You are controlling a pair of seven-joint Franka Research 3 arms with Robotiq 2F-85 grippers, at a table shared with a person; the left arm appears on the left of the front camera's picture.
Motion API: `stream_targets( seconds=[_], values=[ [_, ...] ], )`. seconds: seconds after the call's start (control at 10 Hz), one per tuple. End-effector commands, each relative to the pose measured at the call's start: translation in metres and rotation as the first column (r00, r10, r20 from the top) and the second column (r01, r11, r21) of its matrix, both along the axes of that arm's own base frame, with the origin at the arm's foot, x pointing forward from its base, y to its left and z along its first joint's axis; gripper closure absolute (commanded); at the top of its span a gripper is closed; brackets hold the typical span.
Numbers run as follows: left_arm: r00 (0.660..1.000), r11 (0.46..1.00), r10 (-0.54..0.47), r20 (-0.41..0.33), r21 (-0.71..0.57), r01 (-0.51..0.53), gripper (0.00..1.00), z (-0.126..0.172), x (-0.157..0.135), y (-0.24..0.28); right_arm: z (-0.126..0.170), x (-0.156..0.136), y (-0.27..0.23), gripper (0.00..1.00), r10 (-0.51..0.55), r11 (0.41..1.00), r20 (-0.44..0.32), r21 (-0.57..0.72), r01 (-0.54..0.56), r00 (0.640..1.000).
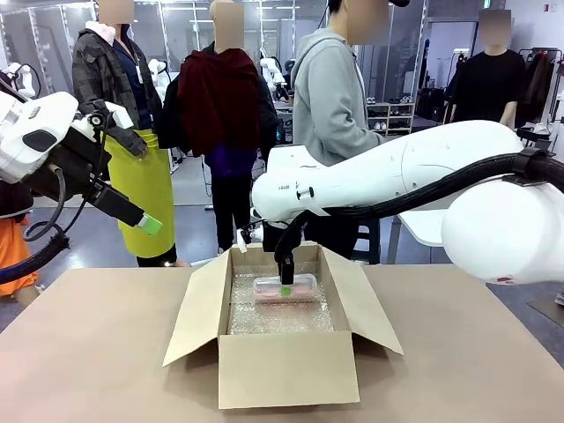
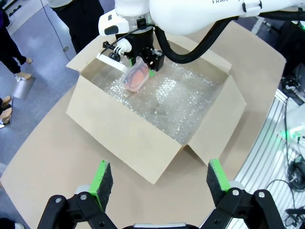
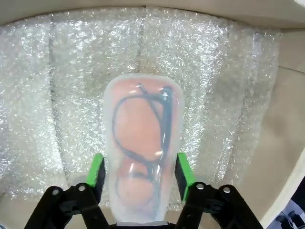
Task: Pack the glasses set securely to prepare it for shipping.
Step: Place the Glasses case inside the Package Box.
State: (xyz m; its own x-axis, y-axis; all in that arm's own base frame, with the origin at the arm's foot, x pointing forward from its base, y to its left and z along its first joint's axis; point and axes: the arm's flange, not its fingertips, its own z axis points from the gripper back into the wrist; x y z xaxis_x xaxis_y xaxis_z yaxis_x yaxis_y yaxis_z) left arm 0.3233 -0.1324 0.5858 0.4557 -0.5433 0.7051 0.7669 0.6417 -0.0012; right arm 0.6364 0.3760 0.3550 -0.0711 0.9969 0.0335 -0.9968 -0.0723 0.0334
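- Across the table (image 1: 88, 352), the right pincer (image 1: 285, 280) reaches into the open box (image 1: 264, 370), clamping the pink case (image 1: 305, 286) over bubble wrap (image 1: 282, 315).
- Left wrist: the left pincer (image 2: 155, 183) hangs wide and empty near the box.
- Right wrist: pads (image 3: 96, 169) grip the case's sides; release and sealing probably remain.

Whether the right gripper's (image 3: 140, 164) pads (image 3: 96, 171) touch the pink case (image 3: 143, 119) cannot be told.
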Motion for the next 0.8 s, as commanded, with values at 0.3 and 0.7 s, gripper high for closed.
stream_targets(
  seconds=[0.3,0.7],
  values=[
    [1.0,1.0,-0.004,-0.001,-0.01,0.004,0.0,0.0011,-0.0004,0.0011,0.0136,0.0048,-0.0029,0.0,0.0,1.0,0.019,-0.003,0.0,1.0],
    [1.0,1.0,-0.004,-0.001,-0.01,0.004,0.0,0.0011,-0.0004,0.0011,0.0064,0.0033,-0.0014,0.0,-0.004,1.0,0.01,0.006,0.004,1.0]
  ],
)
